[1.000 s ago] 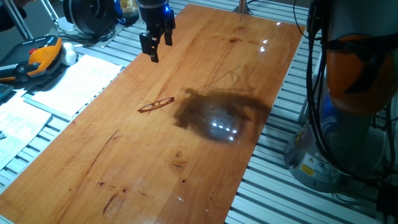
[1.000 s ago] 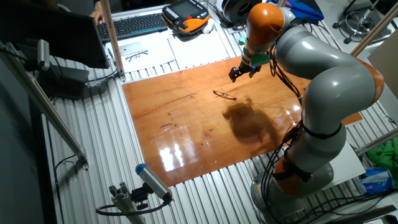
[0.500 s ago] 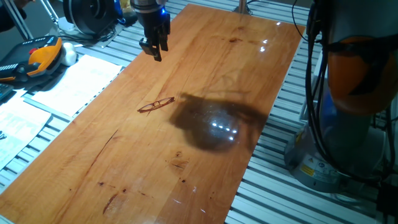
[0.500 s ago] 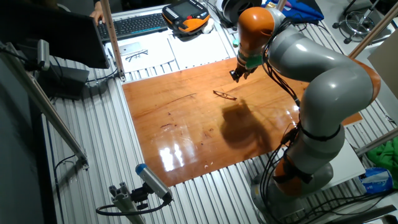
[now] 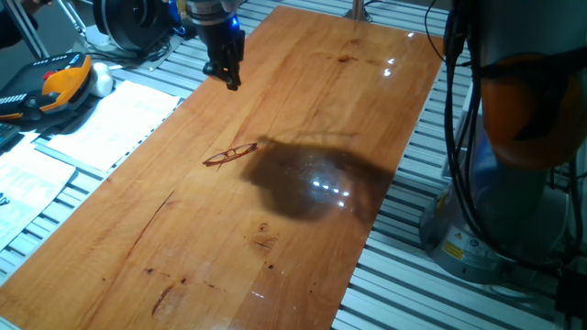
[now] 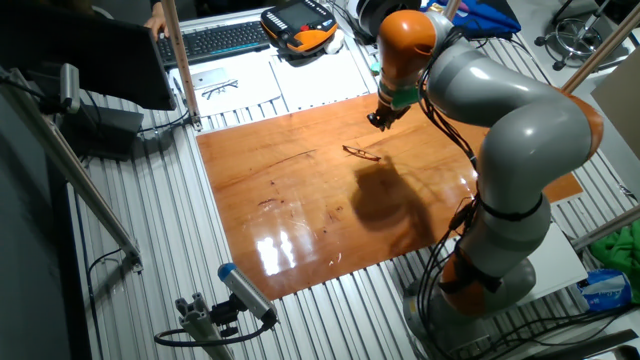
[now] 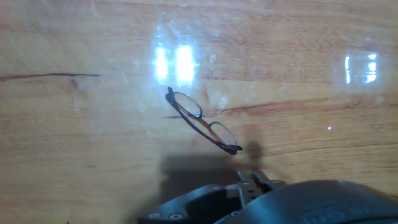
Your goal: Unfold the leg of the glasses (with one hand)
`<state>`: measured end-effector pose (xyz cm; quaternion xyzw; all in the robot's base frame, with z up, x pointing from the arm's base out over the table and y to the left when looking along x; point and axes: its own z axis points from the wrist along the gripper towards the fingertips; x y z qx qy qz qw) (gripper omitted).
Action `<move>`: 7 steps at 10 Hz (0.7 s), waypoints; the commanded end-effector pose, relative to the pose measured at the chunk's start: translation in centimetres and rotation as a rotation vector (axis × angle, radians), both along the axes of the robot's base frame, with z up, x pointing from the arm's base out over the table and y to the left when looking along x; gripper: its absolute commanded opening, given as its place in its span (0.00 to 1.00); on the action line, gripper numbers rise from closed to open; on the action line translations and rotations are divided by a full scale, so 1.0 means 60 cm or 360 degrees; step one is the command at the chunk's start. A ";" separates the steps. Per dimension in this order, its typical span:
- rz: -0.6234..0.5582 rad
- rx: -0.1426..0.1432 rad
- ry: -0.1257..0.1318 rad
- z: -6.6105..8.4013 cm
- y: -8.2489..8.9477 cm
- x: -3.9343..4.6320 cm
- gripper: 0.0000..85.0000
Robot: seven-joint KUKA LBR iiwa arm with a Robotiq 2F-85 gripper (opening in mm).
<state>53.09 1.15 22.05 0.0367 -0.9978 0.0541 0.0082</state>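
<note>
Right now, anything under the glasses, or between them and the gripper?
The glasses lie folded, directly on the bare wooden table; nothing else shows beneath them. The gripper hangs apart from them, with only tabletop between. Whether a folded leg is tucked beneath the rims cannot be told.

Robotics lab (teach pendant point(image 6: 300, 22), keyboard point(image 6: 215, 40))

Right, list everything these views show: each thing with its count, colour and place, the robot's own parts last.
Thin reddish-brown wire-frame glasses: one, lying flat on the tabletop, apart from the gripper.
Wooden table top: one, orange-brown, glossy, scratched.
White paper sheets: several, on the slatted bench beside the table.
Orange-and-black handheld pendant: one, beyond the papers.
Black keyboard: one, far bench edge.
Robot arm: one, grey with orange joints.
Gripper: one, black, above the table's far end, glasses not held.
</note>
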 end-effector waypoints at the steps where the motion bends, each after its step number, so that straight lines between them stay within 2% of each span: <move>1: -0.0001 0.0000 0.0009 -0.005 0.004 0.001 0.00; 3: 0.0011 0.0007 0.0037 -0.026 0.016 0.007 0.00; 5: 0.0056 -0.0028 0.0064 -0.053 0.027 0.016 0.00; 7: 0.0105 -0.0054 0.0116 -0.070 0.030 0.025 0.00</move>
